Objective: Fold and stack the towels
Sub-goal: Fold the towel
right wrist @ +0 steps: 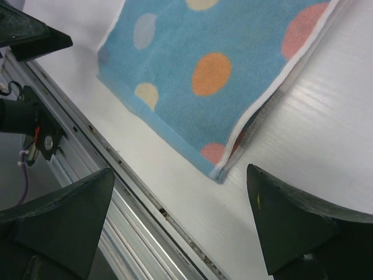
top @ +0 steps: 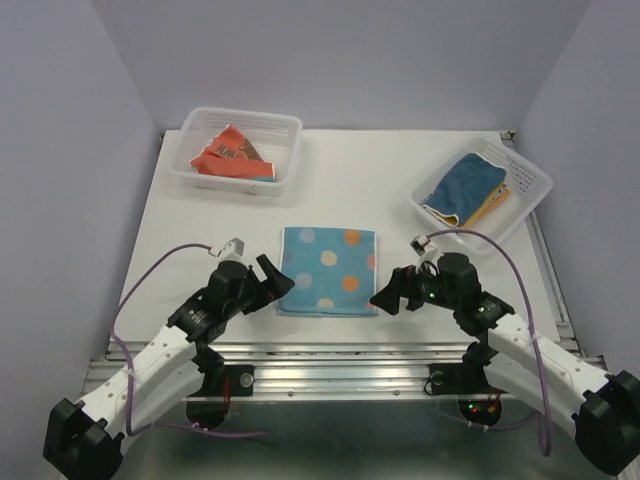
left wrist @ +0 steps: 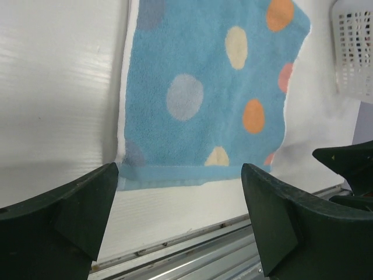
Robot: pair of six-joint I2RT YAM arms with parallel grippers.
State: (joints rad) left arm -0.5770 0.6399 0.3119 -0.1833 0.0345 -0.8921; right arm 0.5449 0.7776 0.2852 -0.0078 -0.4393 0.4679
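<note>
L to R, everything placed off the light blue dotted towel (top: 328,270), which lies flat on the bench (top: 190,235) near the front edge, midway between the arms. Far left and behind it is a white lattice basket (top: 240,186) with a red-orange towel (top: 230,155) crumpled inside, unfolded. Left end effector (top: 277,275) is at the dotted towel's near-left corner, released, jaws wide with nothing between them. The left wrist view shows the towel's hem just past the fingertips, not touched. Right end effector (top: 388,288) mirrors it at the near-right corner, also released and empty. The right wrist view shows doubled layers along the towel's right edge, so I read it as folded at least once. Far right and behind it, a second lattice basket (top: 540,180) holds a dark blue towel (top: 468,180) on top of orange-yellow cloth (top: 492,205); looks like the stack. My read: fold step on the dotted towel, mid-task. Next move calls for either both end effectors pinching the near corners for another fold away from the arms, or one grasp through all layers to carry it to the second lattice basket without it opening up.
</note>
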